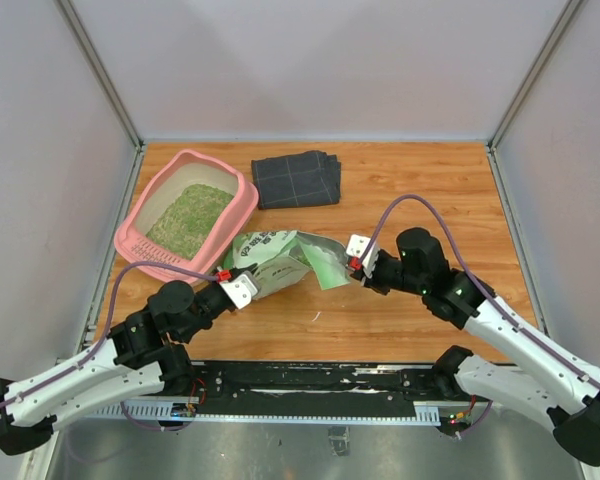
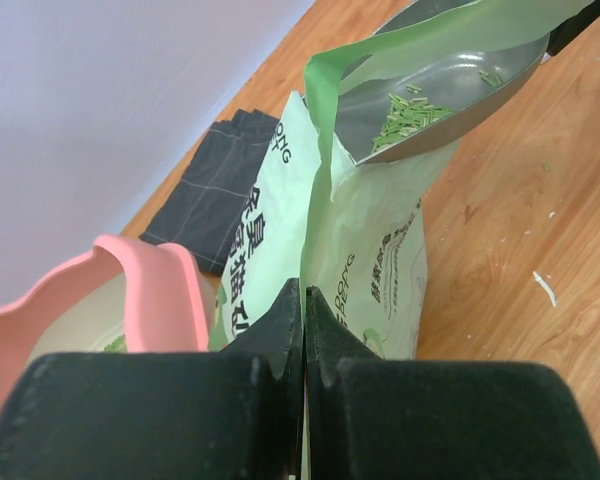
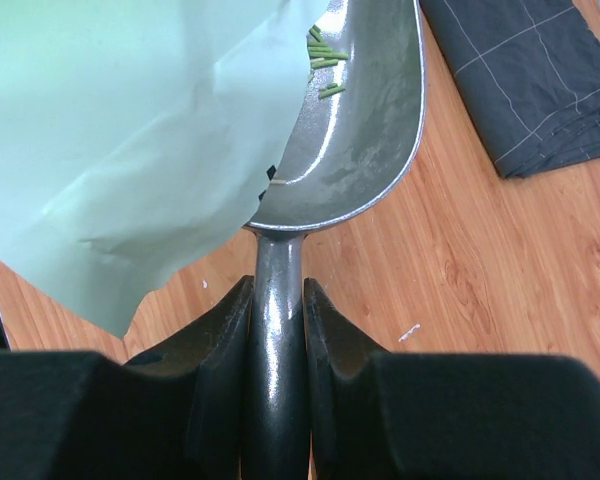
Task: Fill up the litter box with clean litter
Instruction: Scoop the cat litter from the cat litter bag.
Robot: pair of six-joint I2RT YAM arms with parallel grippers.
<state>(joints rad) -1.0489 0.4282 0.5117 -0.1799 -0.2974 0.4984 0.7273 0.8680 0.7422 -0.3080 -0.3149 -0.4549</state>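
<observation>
The pink litter box (image 1: 236, 187) stands at the back left with greenish litter (image 1: 190, 220) in it; its rim shows in the left wrist view (image 2: 150, 290). My left gripper (image 1: 242, 285) is shut on the edge of the green-and-white litter bag (image 1: 275, 262), pinching it upright (image 2: 380, 250). My right gripper (image 1: 357, 258) is shut on the handle of the grey metal scoop (image 3: 365, 130), whose bowl sits at the bag's open mouth with a few green litter pellets (image 2: 405, 115) in it. The bag flap (image 3: 130, 130) covers part of the scoop.
A dark grey folded cloth (image 1: 296, 178) lies at the back centre, also in the right wrist view (image 3: 530, 80). A few stray pale bits (image 1: 316, 315) lie on the wooden table in front of the bag. Grey walls enclose three sides.
</observation>
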